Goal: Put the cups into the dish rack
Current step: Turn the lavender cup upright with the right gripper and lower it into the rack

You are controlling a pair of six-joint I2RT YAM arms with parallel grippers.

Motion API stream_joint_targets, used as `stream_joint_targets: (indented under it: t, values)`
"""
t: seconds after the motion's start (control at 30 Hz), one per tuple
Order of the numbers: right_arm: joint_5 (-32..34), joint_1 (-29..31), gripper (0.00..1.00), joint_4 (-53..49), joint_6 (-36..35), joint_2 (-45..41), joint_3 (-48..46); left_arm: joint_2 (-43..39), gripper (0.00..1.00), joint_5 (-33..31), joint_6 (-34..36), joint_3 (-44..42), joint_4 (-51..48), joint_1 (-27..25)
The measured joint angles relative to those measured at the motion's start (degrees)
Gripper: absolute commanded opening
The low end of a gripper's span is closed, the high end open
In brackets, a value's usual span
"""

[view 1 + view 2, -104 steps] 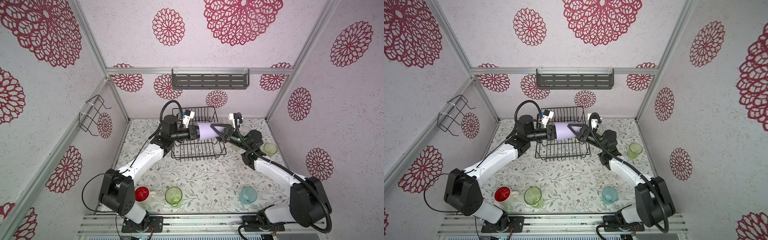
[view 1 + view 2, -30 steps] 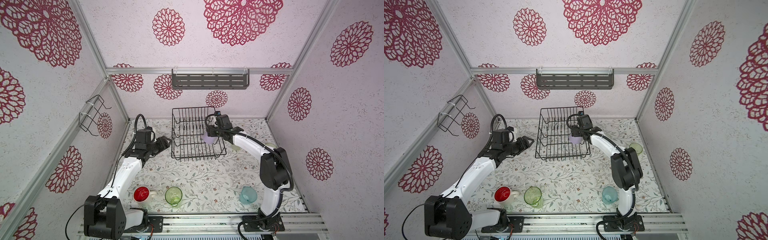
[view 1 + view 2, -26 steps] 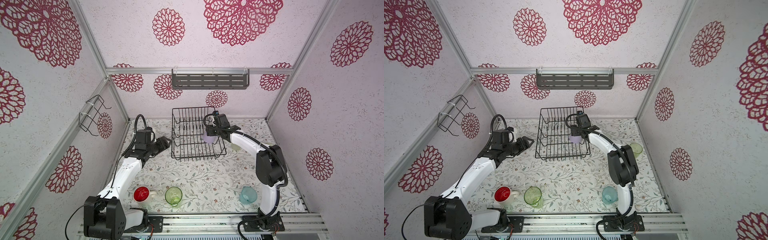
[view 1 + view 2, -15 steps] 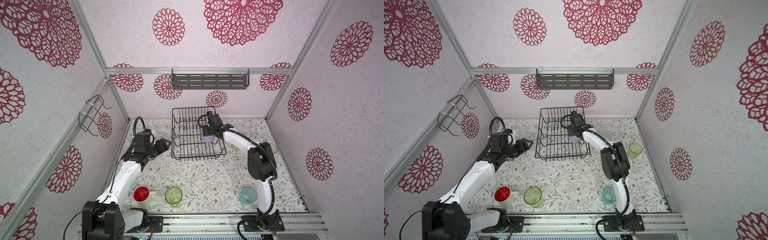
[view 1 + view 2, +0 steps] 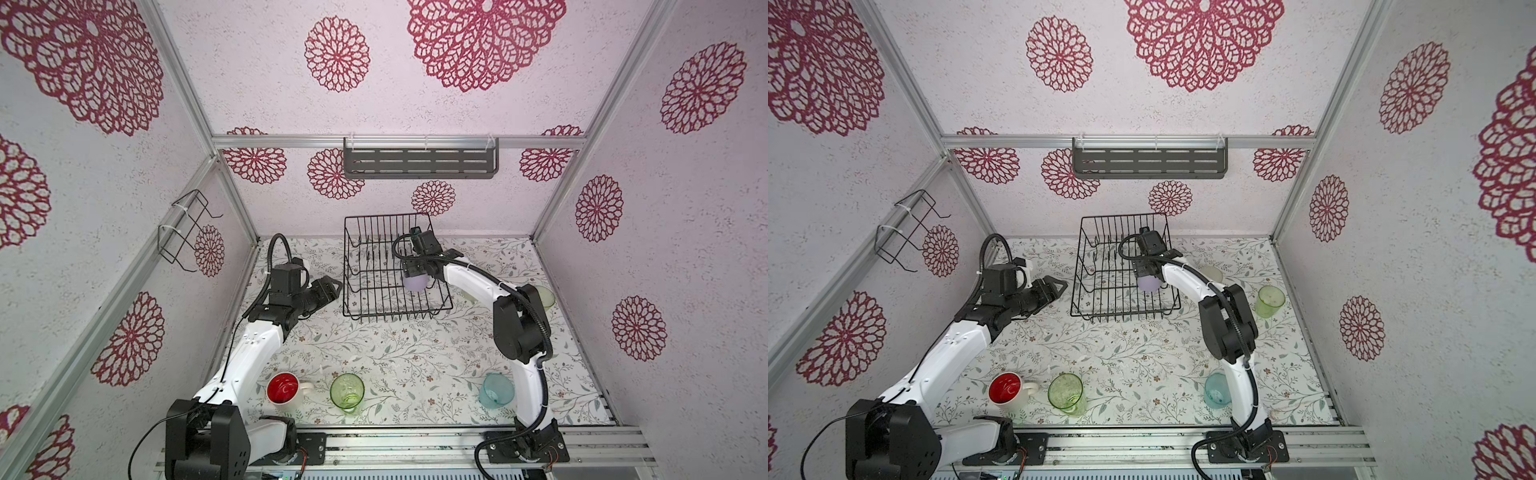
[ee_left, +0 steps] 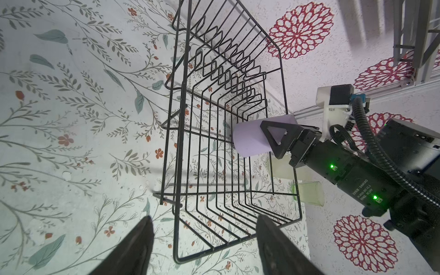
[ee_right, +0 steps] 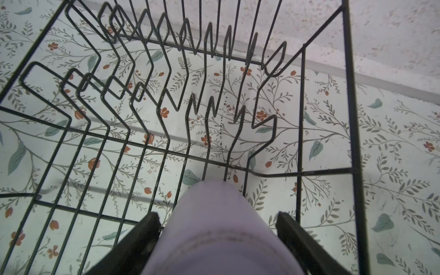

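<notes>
Lilac tumbler (image 5: 414, 283) sits inside the dish rack (image 5: 345, 266), the right claw (image 7: 216, 215) spread loose around it — left claw (image 6: 203, 221) gapes empty.

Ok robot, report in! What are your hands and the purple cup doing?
Left gripper open, empty, beside rack. Right gripper open around purple cup, inside rack. Rack otherwise empty; five other cups on table.

light: bright, even, diffuse | shadows: faint, thin under dish rack (image 7: 354, 119) wires | focus: lilac tumbler (image 7: 221, 238) between jaws of right gripper (image 7: 217, 214) blurred | edges: wide-angle warp, wrist views
</notes>
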Motion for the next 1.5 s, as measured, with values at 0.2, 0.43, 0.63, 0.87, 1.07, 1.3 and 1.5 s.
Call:
stream_joint_targets:
  t: [0.2, 0.43, 0.63, 0.87, 1.07, 1.3, 1.5]
  values:
    - [-0.37, 0.00, 0.99, -0.57, -0.94, -2.10, -1.11, 0.52, 0.72, -0.07, -0.22, 0.09, -0.17, 0.09]
    - [-2.19, -0.02, 0.99, -1.01, -1.51, -7.76, -5.55, 0.24, 0.71, -2.12, -0.92, 0.04, -1.40, 0.09]
    - [-5.31, -0.15, 0.99, -1.11, -1.46, -15.82, -11.15, -1.53, 0.71, -4.00, -1.33, -0.42, -1.55, 0.11]
    - [-4.50, -0.42, 0.92, -3.58, -0.76, -23.85, -17.64, 0.15, 0.71, -4.09, -2.16, -0.39, -1.60, -0.02]
    - [-5.66, -2.47, 0.79, -9.03, 1.64, -25.92, -22.40, 0.26, 0.71, -4.50, -2.54, -0.26, -1.70, -0.11]
    - [-9.77, -6.16, 0.63, -13.51, 1.81, -25.00, -22.86, 0.26, 0.71, -4.85, -2.36, 0.92, -2.03, -0.11]
    - [-11.04, -6.05, 0.44, -14.82, 1.01, -22.03, -22.80, 0.22, 0.71, -5.25, -2.38, 1.11, -2.05, -0.26]
